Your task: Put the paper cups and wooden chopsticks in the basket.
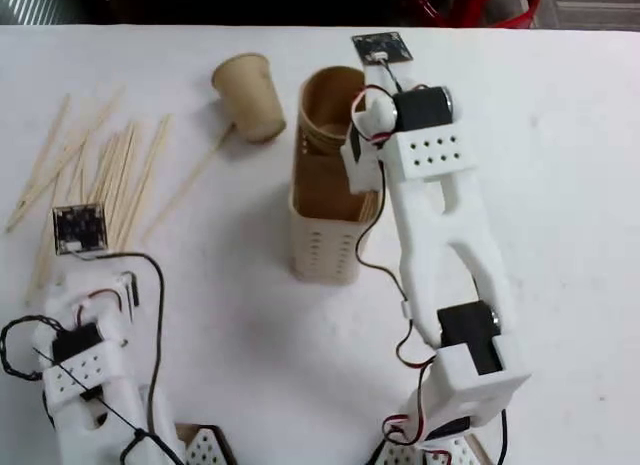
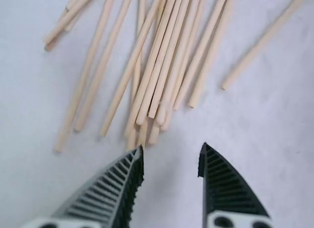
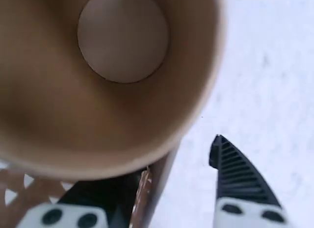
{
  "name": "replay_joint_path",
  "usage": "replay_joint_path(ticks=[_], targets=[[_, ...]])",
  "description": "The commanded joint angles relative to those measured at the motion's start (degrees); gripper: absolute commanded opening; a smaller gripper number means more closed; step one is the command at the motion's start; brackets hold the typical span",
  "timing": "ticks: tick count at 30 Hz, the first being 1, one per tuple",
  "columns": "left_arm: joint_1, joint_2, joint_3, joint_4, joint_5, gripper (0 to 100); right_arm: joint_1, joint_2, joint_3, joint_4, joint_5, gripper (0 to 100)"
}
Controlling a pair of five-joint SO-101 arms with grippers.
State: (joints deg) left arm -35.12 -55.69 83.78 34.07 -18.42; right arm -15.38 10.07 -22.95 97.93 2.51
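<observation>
Left tool [image 2: 169, 159]: jaws are standing wide with nothing between them, and it is hanging low over the bench [image 1: 560, 135].

Chopsticks [image 2: 162, 76] are lying flat straight ahead of it. Their near ends are sitting just beyond the tips, and the thickest clump is falling on the line through the gap. Long axes are running roughly along the tool's own pointing direction, fanning a little. The closing line is therefore crossing the sticks, not running along them.

Judgement: a short advance and drop should be bringing the clump between the jaws, with no wrist turn needed. Outliers in the fan are likely being missed.

Right tool [image 1: 362, 135]: it is sitting over the far end of the basket [image 1: 325, 245], jaws apart. One jaw is showing clear of the stowed cup [image 3: 122, 41] on its outside; the other is lying hidden under the rim. It is not gripping, as far as I can judge. The stowed cup is standing mouth-up in the basket.

Loose cup [image 1: 250, 97] is lying on its side on the bench, just beside the basket's far end, between chopsticks and basket. The right arm is nearer to it. The left arm is nearer to the chopsticks, which are lying well apart from the basket.
</observation>
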Motion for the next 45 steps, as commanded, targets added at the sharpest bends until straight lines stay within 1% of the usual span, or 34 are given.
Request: replay_joint_path(ticks=[1, 4, 6, 10, 13, 17, 19, 20, 23, 26, 29, 32, 34, 36, 39, 43, 45], targets=[[0.6, -0.7, -6.3, 3.0, -0.3, 20, -0.5, -3.3, -0.3, 0.2, 0.6, 22.0], [0.6, -0.4, -10.4, 4.0, -0.3, 20, -1.1, -6.0, -0.4, 0.1, 0.6, 22.1], [0.7, -0.2, -14.4, 6.2, -0.3, 20, -2.2, -9.2, -0.1, 0.1, 0.6, 22.1], [4.7, -0.1, -25.3, 18.1, -0.1, 20, -3.8, -15.9, 0.3, 0.3, 0.6, 22.0], [9.2, -0.1, -32.3, 23.7, 2.6, 20, -4.7, -19.5, 0.4, 0.4, 0.6, 22.0], [14.1, 0.6, -38.4, 25.8, 3.8, 20, -4.4, -25.7, 5.5, 0.4, 2.2, 22.0], [15.3, 3.7, -41.2, 25.6, 4.2, 20, -4.4, -30.5, 9.3, 0.2, 6.7, 22.0], [15.4, 6.5, -43.1, 25.6, 5.4, 20, -4.4, -33.3, 11.4, 0.2, 8.4, 22.0], [15.8, 17.9, -50.6, 24.5, 9.0, 20, -4.2, -43.2, 19.1, 0.1, 9.2, 21.9], [18.3, 31.1, -60.0, 22.2, 9.7, 20, -0.7, -53.7, 31.0, -1.5, 9.5, 21.9], [21.8, 44.2, -71.6, 20.7, 9.8, 20, 4.4, -64.0, 47.6, -8.6, 14.8, 21.2], [24.5, 56.5, -85.5, 20.7, 10.0, 20, 10.4, -73.7, 65.3, -19.5, 18.8, 15.1], [25.5, 64.9, -95.1, 20.7, 12.7, 20, 14.1, -79.9, 76.7, -25.5, 21.1, 11.9], [26.4, 73.5, -105.6, 20.0, 15.9, 20, 16.7, -85.3, 87.4, -29.8, 24.1, 11.8], [27.6, 87.0, -121.7, 17.1, 20.0, 19, 19.5, -92.8, 99.6, -34.2, 26.5, 13.7], [29.4, 104.9, -143.4, 11.6, 27.4, 19, 20.8, -102.8, 110.4, -37.1, 26.1, 14.1], [29.9, 114.0, -153.9, 9.0, 29.6, 19, 20.6, -108.0, 113.9, -37.1, 24.8, 14.1]])
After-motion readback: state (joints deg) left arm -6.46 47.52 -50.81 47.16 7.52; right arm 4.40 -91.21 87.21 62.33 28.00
